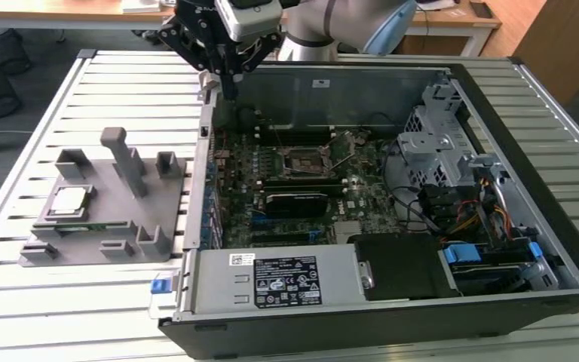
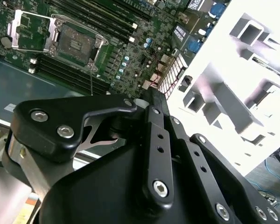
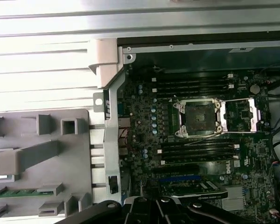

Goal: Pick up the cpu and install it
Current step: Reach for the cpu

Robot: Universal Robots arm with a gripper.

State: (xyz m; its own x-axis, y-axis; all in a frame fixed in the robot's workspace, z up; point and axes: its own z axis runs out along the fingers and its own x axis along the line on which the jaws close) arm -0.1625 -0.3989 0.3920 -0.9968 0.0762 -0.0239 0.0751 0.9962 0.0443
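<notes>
The cpu (image 1: 68, 200) has a shiny silver-grey metal top. The fixture (image 1: 117, 154) under it looks like matt grey plastic. The desk (image 1: 28, 113) is pale ribbed metal, perhaps aluminium. The computer case (image 1: 390, 332) is matt black outside, and the gripper (image 1: 231, 89) is matt black too.

The arm (image 1: 310, 41) is made of rounded silver-grey tube sections, with a pale blue cap (image 1: 388, 32) at one joint and a light grey box (image 1: 249, 15) at its wrist. The gripper (image 1: 231, 89) is matte black, built of flat linked bars with rounded ends. In the second wrist view, silver socket-head screws (image 2: 160, 188) pin the bars, next to a brushed metal bracket (image 2: 23, 172).
</notes>
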